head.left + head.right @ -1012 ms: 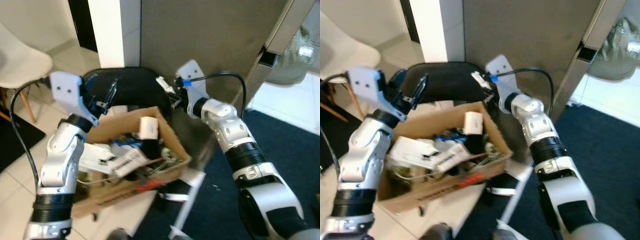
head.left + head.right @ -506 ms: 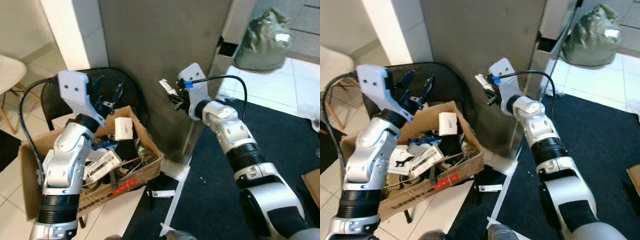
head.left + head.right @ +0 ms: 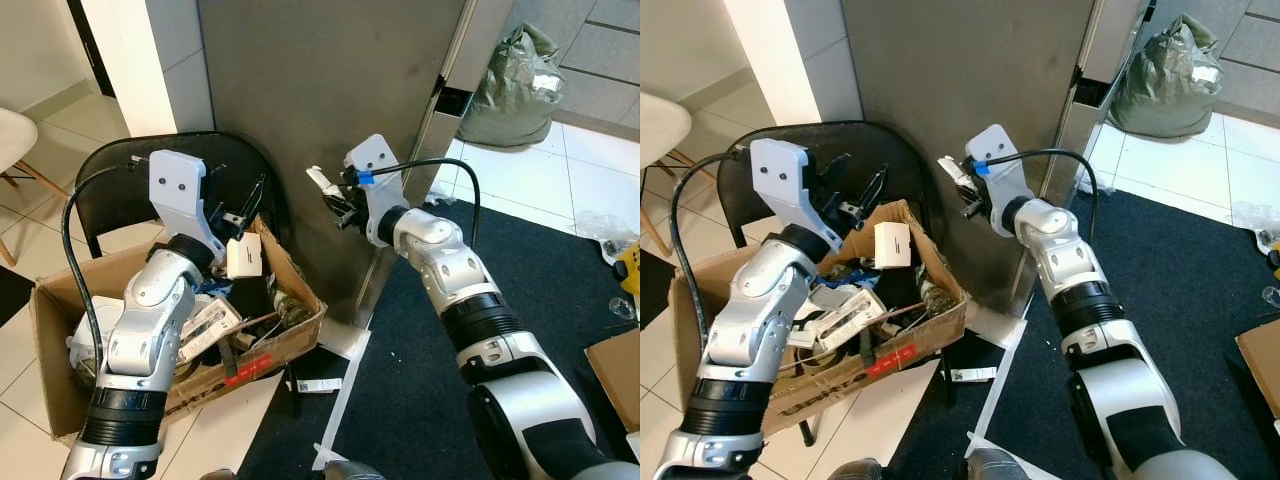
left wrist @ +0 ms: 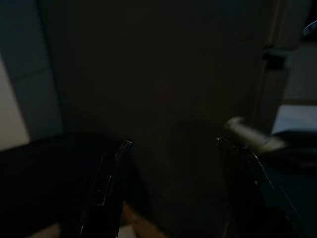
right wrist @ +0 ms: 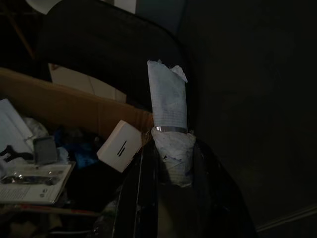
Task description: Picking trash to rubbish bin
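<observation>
A crumpled white paper wrapper [image 5: 169,124], the piece of trash, is clamped between the fingers of the right gripper [image 3: 335,205], which holds it up in the air just beside the open cardboard box [image 3: 300,330], on the side nearest the dark grey panel [image 3: 330,90], and above the level of the box rim. The box sits on the seat of a black chair [image 3: 130,175] and is crammed with clutter: a small white carton [image 3: 892,245] standing near its far corner, flat white packets [image 3: 845,318], dark cables and other scraps. The left gripper [image 3: 852,197] hovers over the far edge of the box, close to the white carton, its two black fingers spread apart and holding nothing. On the floor beside the box, toward the dark carpet [image 3: 420,380], lie a white strip [image 3: 340,375] and a small label [image 3: 318,385]. Well away from the box, past the grey panel, a full green-grey rubbish bag [image 3: 510,85] rests on pale tiles.
</observation>
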Robot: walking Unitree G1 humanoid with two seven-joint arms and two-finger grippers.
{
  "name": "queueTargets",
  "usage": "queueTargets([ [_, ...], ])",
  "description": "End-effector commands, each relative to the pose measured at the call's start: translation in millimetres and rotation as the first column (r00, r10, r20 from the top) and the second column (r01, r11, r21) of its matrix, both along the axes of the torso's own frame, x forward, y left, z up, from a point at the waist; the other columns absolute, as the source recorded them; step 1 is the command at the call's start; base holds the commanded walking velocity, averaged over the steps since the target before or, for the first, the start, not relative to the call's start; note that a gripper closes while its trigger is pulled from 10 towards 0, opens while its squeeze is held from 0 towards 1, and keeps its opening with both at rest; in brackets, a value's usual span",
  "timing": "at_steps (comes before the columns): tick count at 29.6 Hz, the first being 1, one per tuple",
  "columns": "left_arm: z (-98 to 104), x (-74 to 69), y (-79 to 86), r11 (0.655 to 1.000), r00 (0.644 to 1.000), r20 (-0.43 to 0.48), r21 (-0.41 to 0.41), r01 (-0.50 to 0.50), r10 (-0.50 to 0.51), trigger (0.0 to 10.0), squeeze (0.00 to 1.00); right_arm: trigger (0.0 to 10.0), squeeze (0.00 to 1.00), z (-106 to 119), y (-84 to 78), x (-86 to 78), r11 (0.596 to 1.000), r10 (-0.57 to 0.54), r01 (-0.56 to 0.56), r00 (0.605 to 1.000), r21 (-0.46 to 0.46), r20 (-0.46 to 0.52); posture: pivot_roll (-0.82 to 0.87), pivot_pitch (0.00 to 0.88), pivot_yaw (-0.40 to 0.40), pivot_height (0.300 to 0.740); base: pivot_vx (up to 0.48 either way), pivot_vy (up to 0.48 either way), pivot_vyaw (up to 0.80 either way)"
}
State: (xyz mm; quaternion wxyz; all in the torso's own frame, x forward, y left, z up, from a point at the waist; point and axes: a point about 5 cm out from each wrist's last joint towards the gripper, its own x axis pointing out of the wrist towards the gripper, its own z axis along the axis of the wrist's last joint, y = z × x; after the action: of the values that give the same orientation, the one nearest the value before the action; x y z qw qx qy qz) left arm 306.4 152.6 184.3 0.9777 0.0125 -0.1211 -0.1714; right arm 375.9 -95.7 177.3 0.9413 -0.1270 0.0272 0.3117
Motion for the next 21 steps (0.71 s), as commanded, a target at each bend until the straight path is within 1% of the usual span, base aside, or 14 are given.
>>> queueTargets([
  [1, -3, 0.4, 6.2, 0.999, 1.000, -0.003, 0.042, -0.029, 0.029, 10.0, 0.00, 10.0, 0.00, -2, 1.0, 0.2, 1.000, -0.012, 0.012, 1.000, 0.008, 0.005, -0.04, 0.000, -0.048, 0.740, 0.000, 0.000, 0.00],
  [3, -3, 0.4, 6.4, 0.999, 0.999, -0.003, 0.043, -0.031, 0.032, 10.0, 0.00, 10.0, 0.00, -2, 1.3, 0.1, 1.000, -0.014, 0.013, 1.000, 0.017, 0.007, -0.04, 0.000, -0.048, 0.740, 0.000, 0.000, 0.00],
  [5, -5, 1.1, 8.4, 0.997, 0.998, -0.003, 0.055, -0.061, 0.061, 10.0, 0.00, 10.0, 0.00, -7, 2.9, -3.0, 0.999, -0.002, 0.002, 1.000, 0.047, -0.002, -0.03, 0.000, -0.048, 0.740, 0.000, 0.000, 0.00],
  [8, -6, 1.5, 8.9, 0.996, 0.998, -0.005, 0.062, -0.069, 0.069, 10.0, 0.00, 10.0, 0.00, -9, 3.9, -4.3, 0.998, 0.007, -0.007, 1.000, 0.057, -0.005, -0.03, 0.000, -0.047, 0.740, 0.000, 0.000, 0.00],
  [11, -8, 2.8, 13.0, 0.987, 0.993, -0.002, 0.116, -0.113, 0.114, 10.0, 0.00, 10.0, 0.00, -11, 9.5, -7.0, 0.996, 0.051, -0.050, 0.999, 0.072, -0.009, -0.03, 0.000, -0.048, 0.740, 0.000, 0.000, 0.00],
  [14, -9, 3.2, 15.3, 0.983, 0.991, -0.001, 0.127, -0.130, 0.131, 10.0, 0.00, 10.0, 0.00, -10, 11.2, -7.3, 0.995, 0.060, -0.060, 0.998, 0.075, -0.008, -0.02, 0.000, -0.049, 0.740, 0.000, 0.000, 0.00],
  [16, -12, 4.8, 28.6, 0.959, 0.977, 0.000, 0.191, -0.208, 0.212, 10.0, 0.00, 10.0, 0.00, -8, 15.8, -5.6, 0.994, 0.070, -0.070, 0.998, 0.079, -0.002, -0.02, 0.000, -0.053, 0.740, 0.000, 0.000, 0.00],
  [17, -12, 4.8, 28.6, 0.959, 0.977, 0.000, 0.191, -0.208, 0.212, 10.0, 0.00, 10.0, 0.00, -8, 15.8, -5.6, 0.994, 0.070, -0.070, 0.998, 0.079, -0.002, -0.02, 0.000, -0.053, 0.740, 0.000, 0.000, 0.00],
  [18, -13, 5.7, 40.9, 0.933, 0.959, 0.004, 0.230, -0.278, 0.285, 10.0, 0.00, 10.0, 0.00, -5, 20.2, -4.5, 0.991, 0.092, -0.091, 0.996, 0.101, -0.004, -0.02, 0.000, -0.053, 0.740, 0.000, 0.000, 0.00],
  [19, -13, 5.7, 40.9, 0.933, 0.959, 0.004, 0.230, -0.278, 0.285, 10.0, 0.00, 10.0, 0.00, -5, 20.2, -4.5, 0.991, 0.092, -0.091, 0.996, 0.101, -0.004, -0.02, 0.000, -0.053, 0.740, 0.000, 0.000, 0.00],
  [20, -14, 5.9, 44.9, 0.922, 0.951, 0.001, 0.243, -0.301, 0.310, 10.0, 0.00, 10.0, 0.00, -3, 21.2, -4.1, 0.989, 0.098, -0.098, 0.995, 0.111, 0.005, -0.01, 0.000, -0.055, 0.740, 0.000, 0.000, 0.00],
  [21, -14, 6.0, 47.6, 0.915, 0.946, 0.002, 0.252, -0.316, 0.326, 10.0, 0.00, 10.0, 0.00, -2, 22.2, -4.0, 0.988, 0.105, -0.106, 0.994, 0.110, 0.010, -0.01, 0.000, -0.055, 0.740, 0.000, 0.000, 0.80],
])
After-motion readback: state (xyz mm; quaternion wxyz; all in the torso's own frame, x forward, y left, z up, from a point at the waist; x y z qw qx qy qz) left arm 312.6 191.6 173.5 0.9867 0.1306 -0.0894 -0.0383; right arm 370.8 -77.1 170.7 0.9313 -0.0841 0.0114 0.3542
